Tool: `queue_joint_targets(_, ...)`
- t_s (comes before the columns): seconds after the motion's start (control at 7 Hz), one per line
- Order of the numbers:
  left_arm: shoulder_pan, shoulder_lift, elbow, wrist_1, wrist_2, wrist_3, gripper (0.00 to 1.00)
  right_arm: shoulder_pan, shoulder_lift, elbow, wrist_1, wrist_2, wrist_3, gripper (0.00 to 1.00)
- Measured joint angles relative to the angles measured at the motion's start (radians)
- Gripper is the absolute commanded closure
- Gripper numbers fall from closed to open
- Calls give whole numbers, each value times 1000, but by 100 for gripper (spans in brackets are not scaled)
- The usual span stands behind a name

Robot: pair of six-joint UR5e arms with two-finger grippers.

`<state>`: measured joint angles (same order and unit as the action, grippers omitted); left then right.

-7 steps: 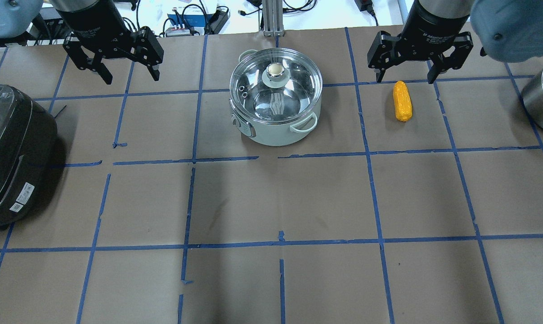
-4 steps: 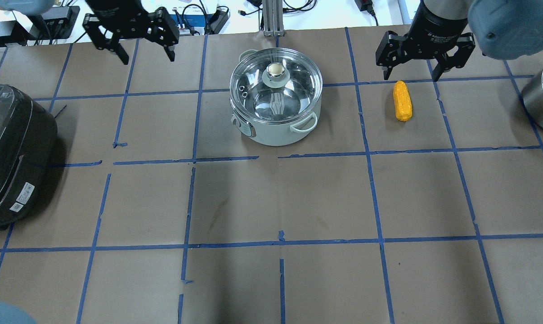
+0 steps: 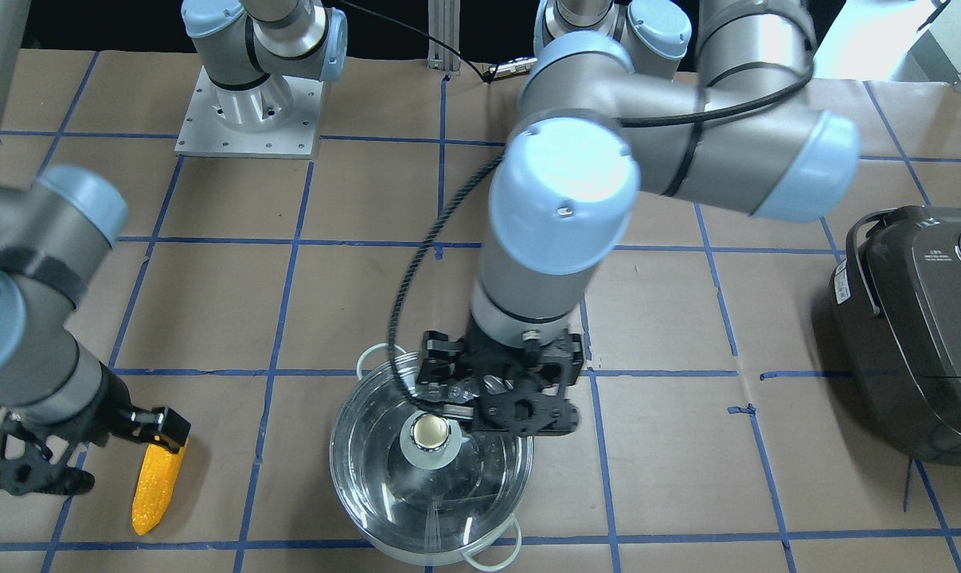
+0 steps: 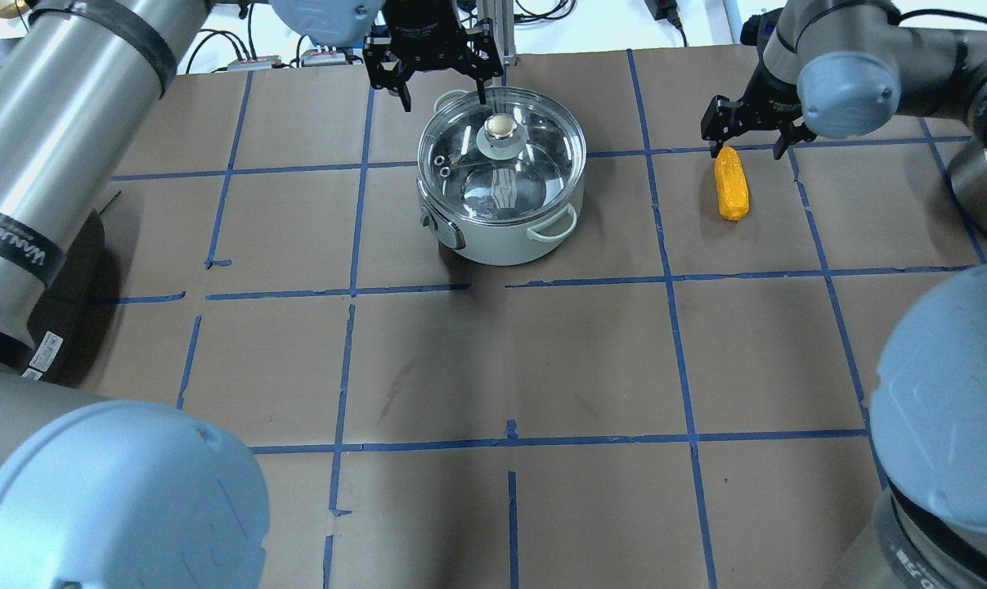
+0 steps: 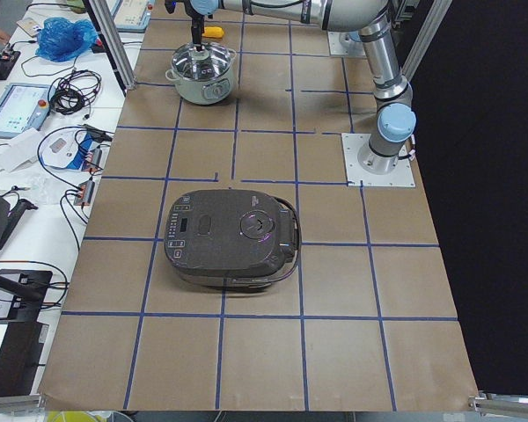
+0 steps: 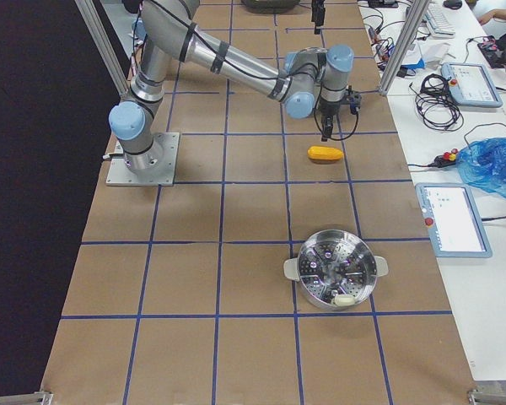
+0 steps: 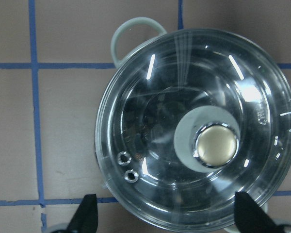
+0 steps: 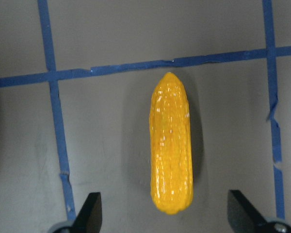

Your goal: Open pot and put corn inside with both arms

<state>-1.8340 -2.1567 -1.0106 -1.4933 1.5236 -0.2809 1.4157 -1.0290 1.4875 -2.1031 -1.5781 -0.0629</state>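
Glossy glass lid (image 7: 150, 111) on pale grey-white pot (image 4: 501, 245); glossy bumpy plastic corn (image 8: 171, 153).

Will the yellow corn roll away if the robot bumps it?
Probably, sideways: the corn is rounded and lies on its side on the flat table. Its glossy, bumpy skin looks like hard plastic, so it is likely stiff, light and a bit slippery.
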Motion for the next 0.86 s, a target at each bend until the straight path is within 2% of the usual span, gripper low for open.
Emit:
queue_joint_targets(0.14, -22, -31, 14, 15, 0, -28, 0, -1, 56, 6, -65, 0, -14, 18)
queue_joint_targets(0.29, -33, -54, 20, 34, 0, -50, 0, -1, 94, 13, -108, 0, -29, 45)
queue_joint_targets(0.43, -38, -67, 22, 55, -1, -67, 0, -1, 113, 18, -132, 0, -37, 77)
queue_joint_targets(0.57, -43, -77, 22, 65, -2, -75, 0, -1, 119, 21, -140, 0, -43, 91)
queue_joint_targets(0.86, -52, -102, 23, 86, -1, -78, 4, -2, 120, 21, -140, 0, -54, 93)
